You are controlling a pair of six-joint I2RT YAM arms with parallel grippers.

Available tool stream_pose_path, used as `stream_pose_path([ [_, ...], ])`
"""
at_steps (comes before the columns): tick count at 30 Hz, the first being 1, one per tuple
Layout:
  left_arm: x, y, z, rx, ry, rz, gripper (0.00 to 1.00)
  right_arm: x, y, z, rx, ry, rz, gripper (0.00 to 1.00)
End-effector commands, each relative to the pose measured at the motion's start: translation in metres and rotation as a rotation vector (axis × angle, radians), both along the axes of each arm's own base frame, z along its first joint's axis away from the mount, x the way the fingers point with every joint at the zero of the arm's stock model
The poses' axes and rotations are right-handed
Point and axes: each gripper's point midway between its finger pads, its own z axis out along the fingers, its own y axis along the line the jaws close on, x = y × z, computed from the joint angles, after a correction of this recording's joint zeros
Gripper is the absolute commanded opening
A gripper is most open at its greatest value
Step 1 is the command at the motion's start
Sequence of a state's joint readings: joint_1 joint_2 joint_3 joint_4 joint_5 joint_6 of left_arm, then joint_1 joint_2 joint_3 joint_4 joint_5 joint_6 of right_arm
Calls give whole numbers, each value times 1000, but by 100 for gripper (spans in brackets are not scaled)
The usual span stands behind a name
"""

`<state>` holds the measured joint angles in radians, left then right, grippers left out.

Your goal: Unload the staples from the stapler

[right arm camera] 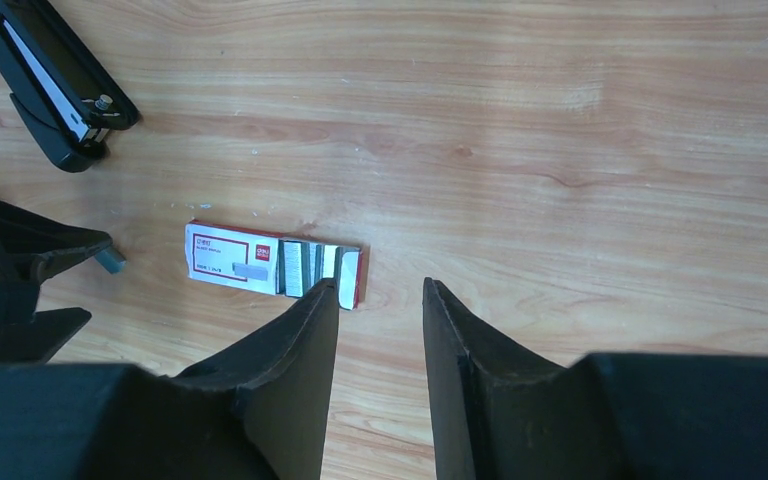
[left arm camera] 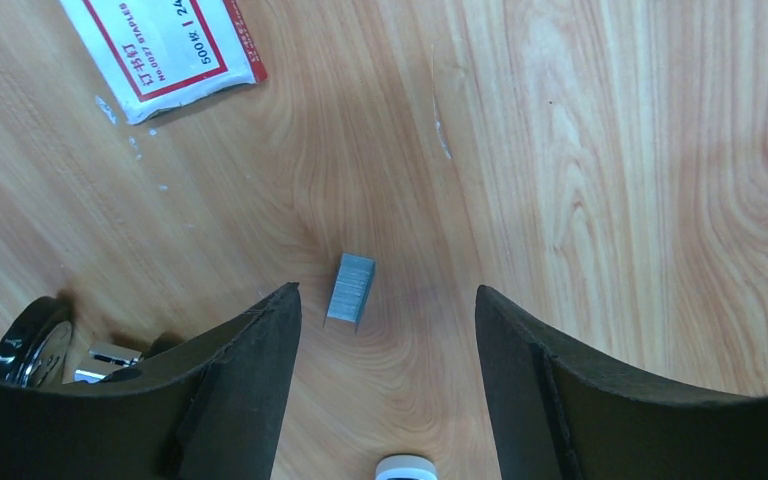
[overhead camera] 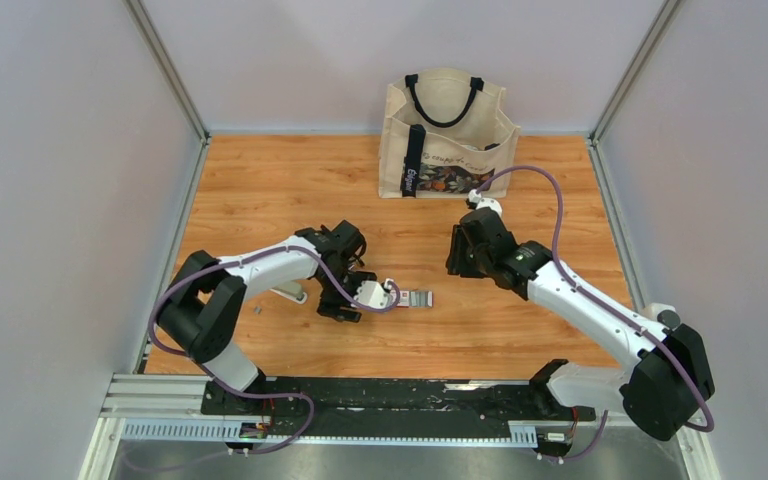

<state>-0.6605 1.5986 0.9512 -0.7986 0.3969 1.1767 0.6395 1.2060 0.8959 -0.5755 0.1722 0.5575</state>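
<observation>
Left end effector [left arm camera: 385, 295] spread wide, staples [left arm camera: 350, 288] on tabletop [left arm camera: 610, 200] between its jaws, right end effector [right arm camera: 380, 285] narrowly parted

A robot lab test cell: a wood table [overhead camera: 290, 190] walled by plain pale panels [overhead camera: 50, 200] on metal posts [overhead camera: 168, 70] at 9, 12 and 3 o'clock; a left arm [overhead camera: 260, 262] and right arm [overhead camera: 580, 295], trailing purple cables [overhead camera: 560, 215], bolted to a black rail [overhead camera: 400, 395] at 6 o'clock; a tote bag [overhead camera: 447, 130] at 12 o'clock.
</observation>
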Motion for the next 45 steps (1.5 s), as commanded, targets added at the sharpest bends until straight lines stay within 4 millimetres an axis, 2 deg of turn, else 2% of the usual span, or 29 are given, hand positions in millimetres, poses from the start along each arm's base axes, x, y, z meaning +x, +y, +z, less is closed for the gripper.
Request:
stream_pose_path([
  [1, 14, -10, 0, 17, -60, -28, 72, 6, 4, 16, 40, -62, 17, 39],
  [13, 23, -11, -9, 70, -85, -20, 67, 1, 1, 12, 50, -62, 24, 39],
  [15, 23, -10, -9, 76, -82, -21, 62, 1, 1, 12, 49, -61, 23, 39],
  [19, 21, -10, -11, 89, -83, -32, 60, 1, 0, 11, 49, -57, 20, 39],
  [26, 14, -10, -11, 97, -83, -48, 51, 2, 0, 9, 55, -54, 16, 39],
  [42, 5, -10, -13, 106, -78, -63, 44, 3, 2, 5, 55, -44, 14, 41],
  [45, 5, -9, -14, 111, -77, -62, 40, 3, 2, 5, 55, -43, 16, 41],
])
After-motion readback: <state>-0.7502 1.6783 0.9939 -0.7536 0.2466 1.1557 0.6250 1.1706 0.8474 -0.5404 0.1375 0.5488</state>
